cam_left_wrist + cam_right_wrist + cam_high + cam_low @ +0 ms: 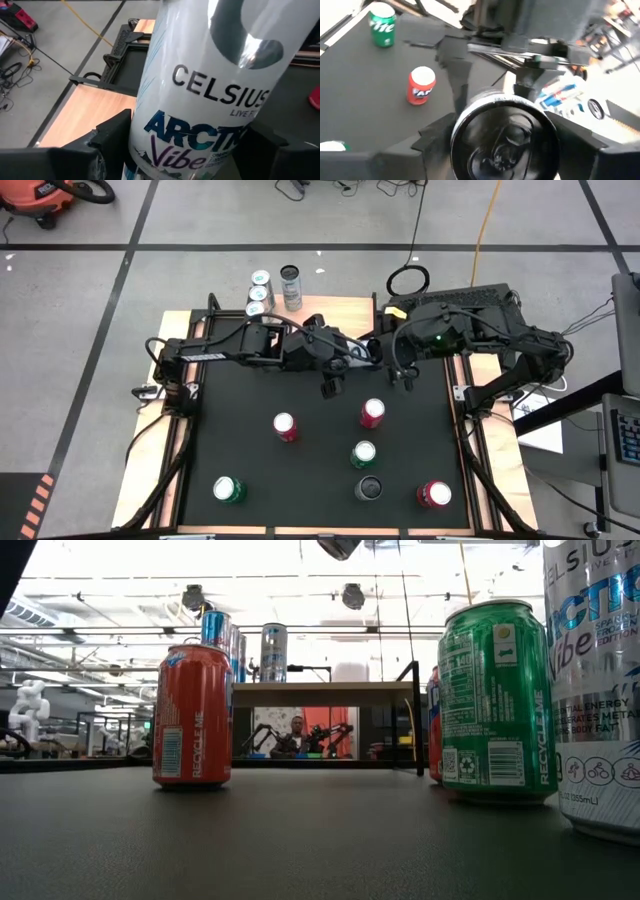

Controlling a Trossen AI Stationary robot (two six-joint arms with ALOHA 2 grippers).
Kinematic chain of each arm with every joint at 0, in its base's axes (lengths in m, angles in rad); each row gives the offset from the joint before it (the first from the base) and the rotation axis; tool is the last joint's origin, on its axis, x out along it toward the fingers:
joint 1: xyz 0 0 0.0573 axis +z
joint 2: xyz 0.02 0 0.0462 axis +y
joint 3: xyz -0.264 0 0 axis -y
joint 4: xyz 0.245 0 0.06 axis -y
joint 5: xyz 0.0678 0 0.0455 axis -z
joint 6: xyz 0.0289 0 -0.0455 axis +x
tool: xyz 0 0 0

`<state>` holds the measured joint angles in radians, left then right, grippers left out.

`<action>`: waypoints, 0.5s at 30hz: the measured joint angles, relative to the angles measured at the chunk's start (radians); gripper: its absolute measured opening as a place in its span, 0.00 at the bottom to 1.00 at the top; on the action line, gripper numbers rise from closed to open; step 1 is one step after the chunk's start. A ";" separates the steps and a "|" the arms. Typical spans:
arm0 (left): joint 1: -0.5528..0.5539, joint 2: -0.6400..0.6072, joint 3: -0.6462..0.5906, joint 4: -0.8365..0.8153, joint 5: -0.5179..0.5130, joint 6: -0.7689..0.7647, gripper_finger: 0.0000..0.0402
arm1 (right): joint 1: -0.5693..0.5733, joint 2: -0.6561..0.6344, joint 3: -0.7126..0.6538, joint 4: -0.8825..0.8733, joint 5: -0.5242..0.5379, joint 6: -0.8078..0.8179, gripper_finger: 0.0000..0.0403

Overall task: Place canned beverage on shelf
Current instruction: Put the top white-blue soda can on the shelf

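Surroundings beyond the counter

An orange shop vacuum [40, 200] sits on the grey floor; a yellow cable [487, 220] trails across it, a coiled black cord [408, 279] lies nearby, and a seated person [296, 735] shows in the room behind.

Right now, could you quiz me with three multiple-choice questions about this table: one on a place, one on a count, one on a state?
1. Where do the two green cans stand?
A in a basket
B on the black tabletop
C on the floor

2. How many red cans stand on the tabletop?
A one
B three
C five

3. What is the left gripper doing?
A hanging empty
B clasping a Celsius can
C pressing on a red can

Answers:
1 B: from above, both stand on the black surface.
2 B: three red ones show from above.
3 B: its wrist view shows the Celsius can between its fingers.
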<state>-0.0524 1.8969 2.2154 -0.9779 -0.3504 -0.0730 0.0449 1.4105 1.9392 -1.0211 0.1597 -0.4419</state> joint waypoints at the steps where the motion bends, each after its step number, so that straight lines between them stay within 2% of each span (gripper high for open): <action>1: 0.001 0.000 0.000 0.000 0.000 -0.009 0.68 | -0.002 0.000 0.000 0.004 0.009 0.019 0.68; 8: 0.001 -0.009 -0.001 0.009 -0.002 -0.005 0.68 | -0.006 -0.010 0.001 0.013 0.055 0.128 0.85; 15: 0.000 -0.026 -0.002 0.030 -0.022 0.000 0.68 | -0.006 -0.047 0.002 0.057 0.054 0.172 0.87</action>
<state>-0.0528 1.8708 2.2139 -0.9482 -0.3722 -0.0727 0.0387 1.3636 1.9411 -0.9645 0.2134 -0.2699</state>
